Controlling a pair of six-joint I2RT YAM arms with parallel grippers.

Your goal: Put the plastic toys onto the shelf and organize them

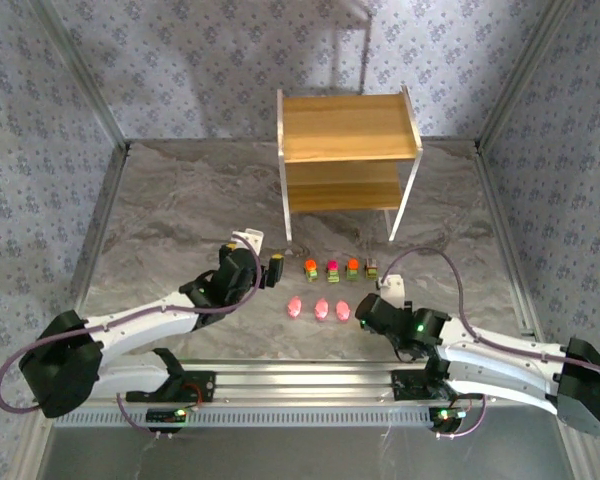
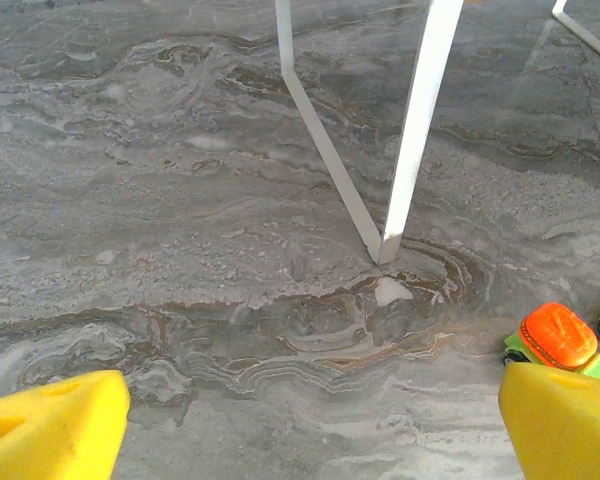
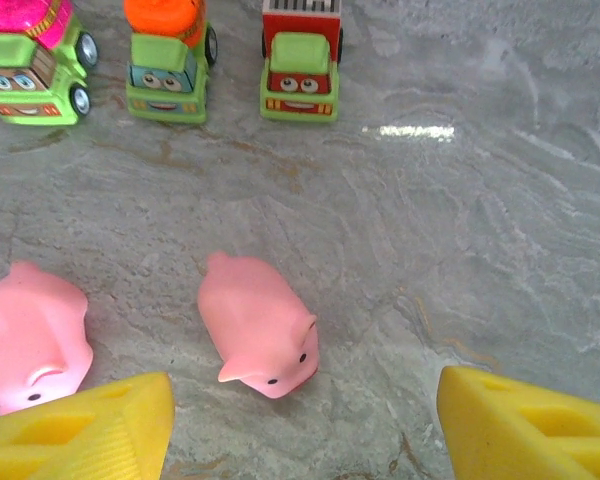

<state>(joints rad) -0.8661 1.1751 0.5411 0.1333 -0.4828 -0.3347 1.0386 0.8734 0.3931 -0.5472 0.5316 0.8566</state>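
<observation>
Plastic toys (image 1: 331,267) sit mid-frame on the worktop (image 1: 180,200), below the shelf (image 1: 348,150). My left tool (image 1: 272,270) stretches low from lower left, released. My right tool (image 3: 300,420) hangs released just to the right of a pink pig (image 3: 260,325).

Nothing legible here — no words, numbers or brand marks.
The toy trucks (image 3: 165,75) show only painted cartoon faces on their green cabs — eyes and a mouth. The red-topped one (image 3: 300,70) has a band of plain stripes above.
</observation>
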